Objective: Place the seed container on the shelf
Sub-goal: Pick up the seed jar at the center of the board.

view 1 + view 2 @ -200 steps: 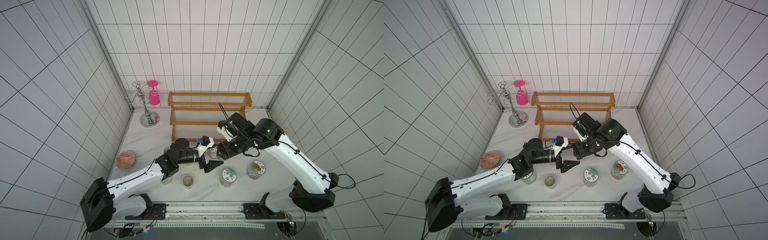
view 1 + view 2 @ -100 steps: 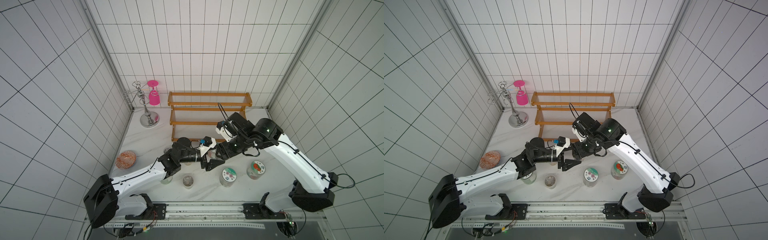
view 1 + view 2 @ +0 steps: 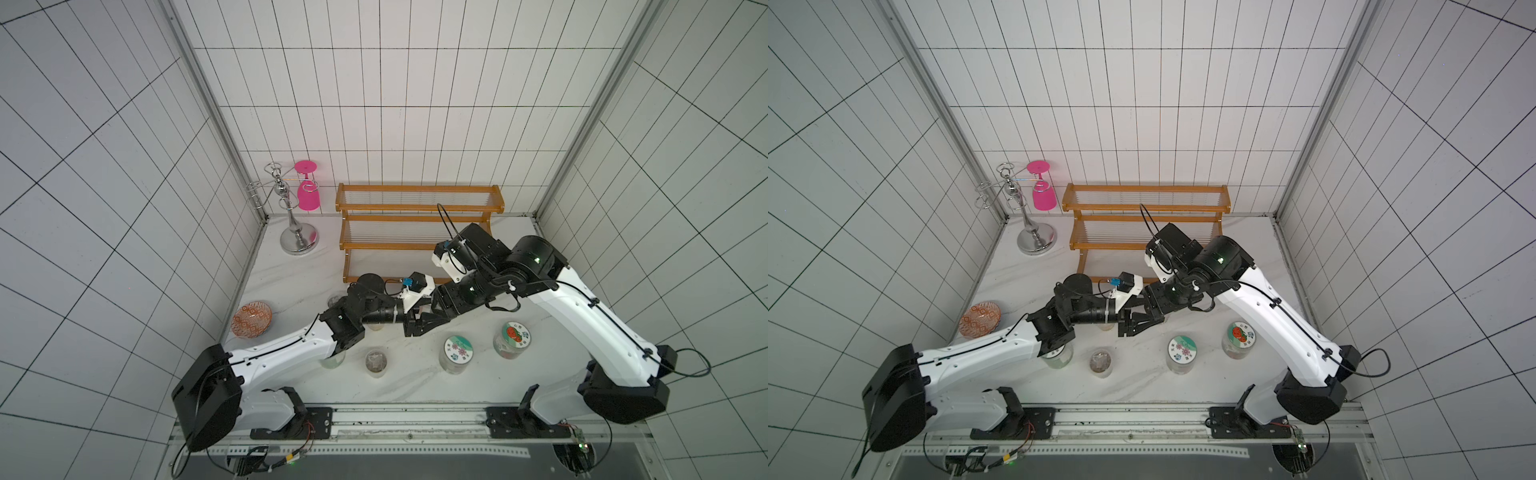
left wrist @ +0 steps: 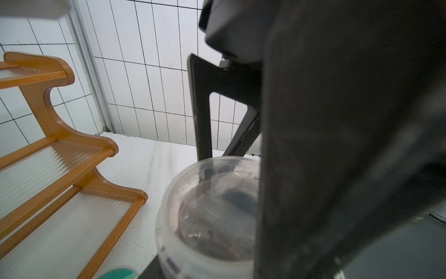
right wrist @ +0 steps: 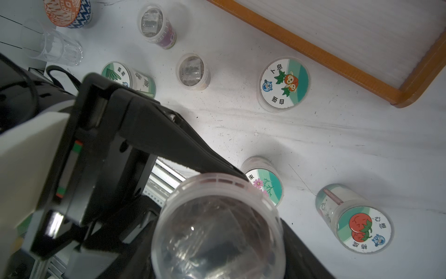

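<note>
Seen in a top view, with the back wall at 12 o'clock, a patterned bowl (image 3: 251,319) sits at 9 o'clock on the table. A chrome stand (image 3: 297,239) carrying a pink glass (image 3: 307,195) is at 11. The left gripper (image 3: 417,323) reaches from 8 o'clock to meet the right gripper (image 3: 432,313) mid-table. The seed container (image 5: 217,229), a clear-lidded jar, is lifted off the table and pinched between the right gripper's fingers. One left finger (image 5: 183,142) lies against its rim, but I cannot tell whether the left jaws press it. The shelf (image 3: 419,216) stands at 12 o'clock, and a radish-lid jar (image 5: 284,83) stands just before its lowest tier. A clear-lidded jar (image 3: 376,361), a flower-lid jar (image 3: 457,352) and a tomato-lid jar (image 3: 514,337) stand from 6 to 4 o'clock. A second ago the left fingers were spread wide, short of the container; they have since moved in and narrowed, while the right arm has barely shifted.
</note>
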Robot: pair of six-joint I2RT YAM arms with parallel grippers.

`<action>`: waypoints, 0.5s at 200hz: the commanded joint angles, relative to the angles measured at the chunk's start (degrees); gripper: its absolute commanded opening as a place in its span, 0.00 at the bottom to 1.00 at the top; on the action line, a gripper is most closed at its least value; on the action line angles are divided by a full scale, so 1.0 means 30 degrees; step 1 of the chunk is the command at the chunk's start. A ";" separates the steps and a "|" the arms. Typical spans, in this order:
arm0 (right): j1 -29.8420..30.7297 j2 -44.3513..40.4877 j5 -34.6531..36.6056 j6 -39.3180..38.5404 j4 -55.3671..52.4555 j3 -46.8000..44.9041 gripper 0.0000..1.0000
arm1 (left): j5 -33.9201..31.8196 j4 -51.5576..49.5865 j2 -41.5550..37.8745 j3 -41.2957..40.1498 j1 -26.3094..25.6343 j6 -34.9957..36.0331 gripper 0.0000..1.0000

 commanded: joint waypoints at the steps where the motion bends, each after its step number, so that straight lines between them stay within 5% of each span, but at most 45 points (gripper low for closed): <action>1: -0.0033 -0.0376 -0.0005 -0.0220 0.0147 0.0624 0.74 | -0.0212 0.0410 0.0082 0.0561 -0.0029 -0.0177 0.53; 49: -0.0093 -0.0605 0.1358 -0.0311 0.0383 0.1298 0.92 | -0.1345 0.1220 -0.0328 0.0166 -0.0015 -0.0402 0.46; 100: -0.0642 -0.1920 0.4627 0.0167 0.0631 0.3347 0.97 | -0.6629 0.2482 -0.1325 -0.0900 -0.0012 -0.1282 0.46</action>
